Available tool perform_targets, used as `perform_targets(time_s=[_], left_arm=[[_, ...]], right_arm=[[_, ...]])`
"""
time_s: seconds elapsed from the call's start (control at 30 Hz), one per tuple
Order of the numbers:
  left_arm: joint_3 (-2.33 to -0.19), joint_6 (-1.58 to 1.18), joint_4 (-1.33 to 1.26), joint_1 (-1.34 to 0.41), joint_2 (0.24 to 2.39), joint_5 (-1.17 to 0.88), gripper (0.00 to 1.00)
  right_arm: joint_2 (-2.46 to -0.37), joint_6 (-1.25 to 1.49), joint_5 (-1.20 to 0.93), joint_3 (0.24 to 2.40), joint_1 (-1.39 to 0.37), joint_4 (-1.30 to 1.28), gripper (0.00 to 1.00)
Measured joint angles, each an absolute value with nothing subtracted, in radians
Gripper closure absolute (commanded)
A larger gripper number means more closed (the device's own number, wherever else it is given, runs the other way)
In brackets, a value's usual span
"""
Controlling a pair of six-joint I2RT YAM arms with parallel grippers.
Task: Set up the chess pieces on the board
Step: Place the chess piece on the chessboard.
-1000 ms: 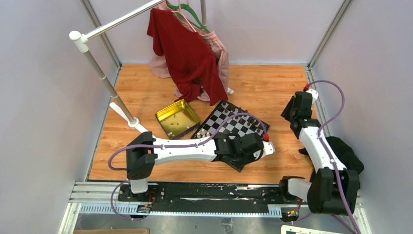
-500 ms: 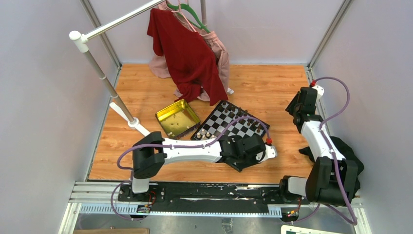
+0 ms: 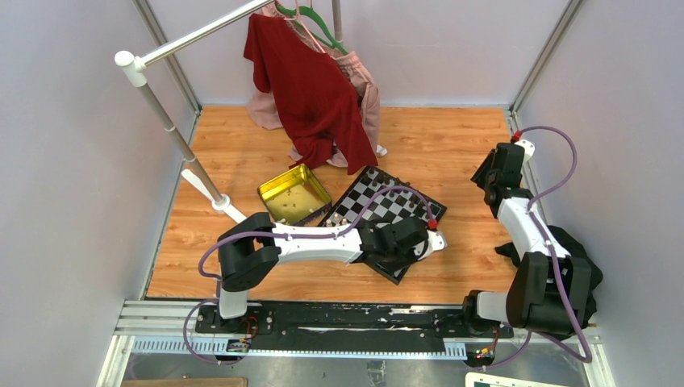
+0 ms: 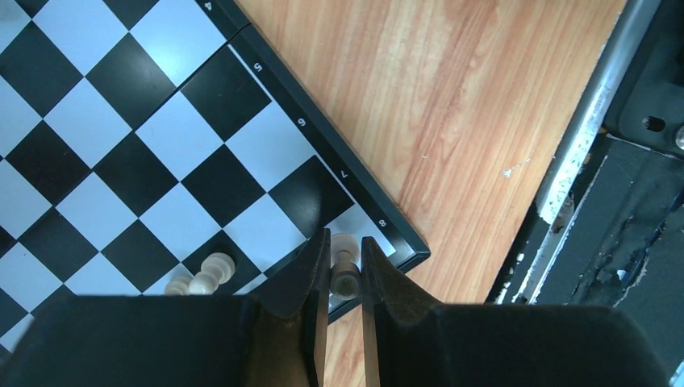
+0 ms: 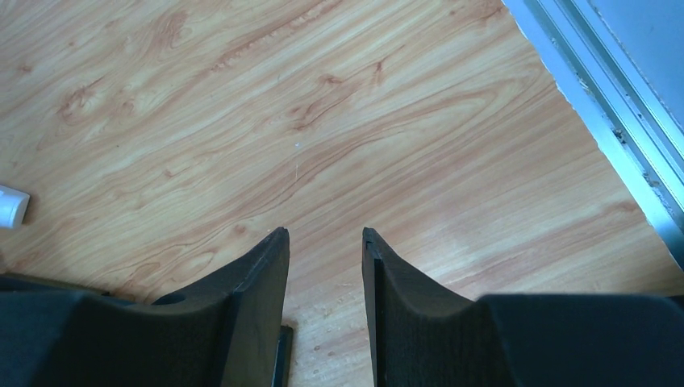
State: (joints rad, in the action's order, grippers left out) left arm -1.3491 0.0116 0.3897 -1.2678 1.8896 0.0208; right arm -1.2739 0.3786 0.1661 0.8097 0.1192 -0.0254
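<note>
Placement of one light piece is in hand. The left gripper [image 4: 344,246] reaches across the board [image 4: 105,121] to its near corner, beside the rim numeral 8. Its jaws are closed on the light piece [image 4: 347,278], with a finger against each side. The piece is over the corner square. Whether its base has met the board cannot be told from the wrist view. The narrow hold is judged deliberate: the piece is tiny, and a close grip keeps it upright for setting down on its square.

Two more light pieces [image 4: 208,274] sit on the board near the left finger, along the same edge. Their stance is unclear from this angle. Risk noted: jaws opened wide, or a slanted lift-off, could knock them.

The top view shows further pieces [image 3: 403,198] in rows along two opposite sides of the board, too small to sort by kind. The tin [image 3: 294,196] lies open-side up just beside the board's left edge. What it holds cannot be made out.

The right gripper [image 5: 325,242] stands open with nothing between its fingers. It is over bare table [image 5: 242,97] near the right rail [image 5: 597,97], well apart from the board, and is judged parked to leave the left arm a free path.

The task is judged partly done. The next move calls for a gentle release and a straight lift.
</note>
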Motion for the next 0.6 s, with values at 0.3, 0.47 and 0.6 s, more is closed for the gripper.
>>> perform_targets(time_s=[0.3, 0.47, 0.6], left_arm=[[-1.331, 0.008, 0.359, -1.252, 1.89, -0.002, 0.93], [-1.327, 0.008, 0.356, -1.252, 1.89, -0.014, 0.93], [-1.311, -0.005, 0.345, -1.252, 1.89, -0.019, 0.92]], right_arm=[[-1.296, 0.379, 0.149, 0.81, 0.119, 0.008, 0.57], [-1.301, 0.379, 0.146, 0.81, 0.119, 0.009, 0.57], [-1.301, 0.379, 0.142, 0.81, 0.119, 0.01, 0.57]])
